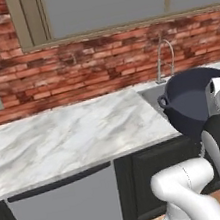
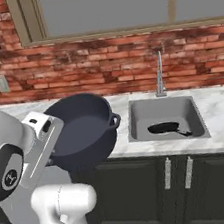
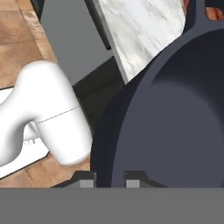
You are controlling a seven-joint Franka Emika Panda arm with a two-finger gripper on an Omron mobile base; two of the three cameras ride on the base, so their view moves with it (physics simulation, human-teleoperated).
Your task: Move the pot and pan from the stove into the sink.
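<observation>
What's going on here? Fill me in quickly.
The white arm's gripper is shut on the rim of the large dark blue-grey pot, holding it tilted in the air at the marble counter's front edge, left of the grey steel sink. The small black frying pan already lies in the sink.

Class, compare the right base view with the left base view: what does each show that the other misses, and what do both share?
Right base view alone: the pan lying in the sink, the whole basin open to sight, and the cupboard doors with their handles below it.

Left base view alone: the long bare stretch of marble counter and the grey appliance front under it.

Both: the pot, tilted and held up at the counter's edge beside the sink, the tap, the brick wall, the window and the wall socket.
</observation>
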